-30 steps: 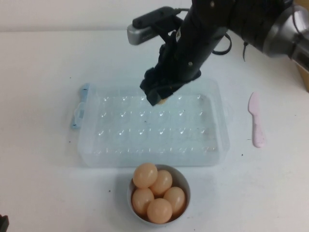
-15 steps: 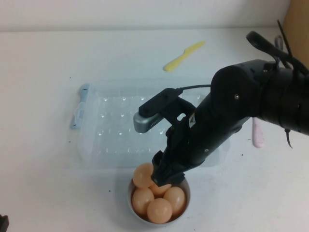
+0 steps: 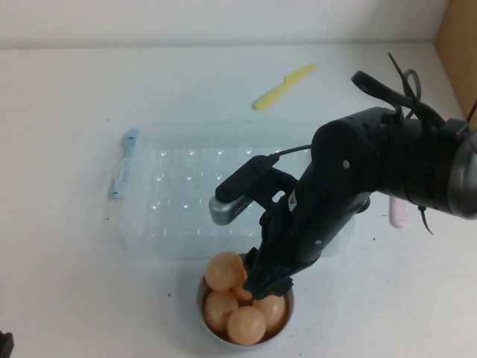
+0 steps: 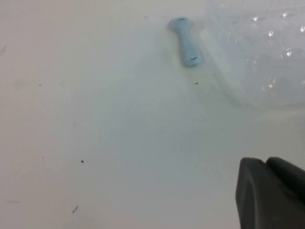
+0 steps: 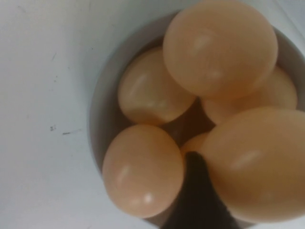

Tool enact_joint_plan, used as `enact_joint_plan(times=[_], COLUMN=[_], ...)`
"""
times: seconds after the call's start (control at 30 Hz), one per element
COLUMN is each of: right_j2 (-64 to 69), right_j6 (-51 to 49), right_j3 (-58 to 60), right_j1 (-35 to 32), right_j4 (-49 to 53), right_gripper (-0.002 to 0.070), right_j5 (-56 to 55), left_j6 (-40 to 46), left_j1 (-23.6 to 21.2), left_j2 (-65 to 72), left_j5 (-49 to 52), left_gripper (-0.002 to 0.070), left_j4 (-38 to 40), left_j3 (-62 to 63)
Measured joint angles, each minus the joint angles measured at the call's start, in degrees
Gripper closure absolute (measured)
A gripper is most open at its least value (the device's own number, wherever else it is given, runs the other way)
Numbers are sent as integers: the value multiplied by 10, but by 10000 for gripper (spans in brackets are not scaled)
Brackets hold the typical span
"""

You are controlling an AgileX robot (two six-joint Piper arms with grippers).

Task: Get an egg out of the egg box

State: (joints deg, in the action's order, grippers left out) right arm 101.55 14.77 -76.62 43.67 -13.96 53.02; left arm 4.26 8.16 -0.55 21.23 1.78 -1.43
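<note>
Right gripper [image 3: 265,286] lowered over the grey bowl [image 3: 202,300], just in front of the egg box [image 3: 179,186]. The egg [image 5: 255,167] is held in its widely spread jaws; one dark finger [image 5: 195,191] is seen against the shell, above the other eggs [image 5: 143,176] heaped in the bowl. The egg box's dimpled tray is seen with its light blue clip [image 3: 123,170] at the robot's left. Left gripper [image 4: 271,195] is seen low over bare table near that clip; it is shut and empty. A yellow spatula [image 3: 283,86] lies beyond the box, a pink one [image 3: 399,214] to its right.
</note>
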Motion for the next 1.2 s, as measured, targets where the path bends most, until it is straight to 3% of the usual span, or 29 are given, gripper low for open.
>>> enact_joint_plan(times=[0.53, 0.8, 0.93, 1.07, 1.13, 1.2], right_j2=[1, 1, 1, -16, -43, -72], right_j6=[0, 0, 0, 0, 0, -1], right_j3=[0, 0, 0, 3, 4, 4], right_j1=[0, 0, 0, 0, 0, 0], right_j4=[6, 6, 6, 4, 0, -4], right_gripper=[234, 145, 137, 206, 293, 428], right_j5=[-4, -4, -7, -25, -40, -61], left_j6=[0, 0, 0, 0, 0, 0], left_j1=[0, 0, 0, 0, 0, 0], left_j2=[0, 0, 0, 0, 0, 0], left_j5=[0, 0, 0, 0, 0, 0], left_gripper=[678, 678, 678, 678, 678, 678], left_j4=[0, 0, 0, 0, 0, 0], left_j3=[0, 0, 0, 0, 0, 0])
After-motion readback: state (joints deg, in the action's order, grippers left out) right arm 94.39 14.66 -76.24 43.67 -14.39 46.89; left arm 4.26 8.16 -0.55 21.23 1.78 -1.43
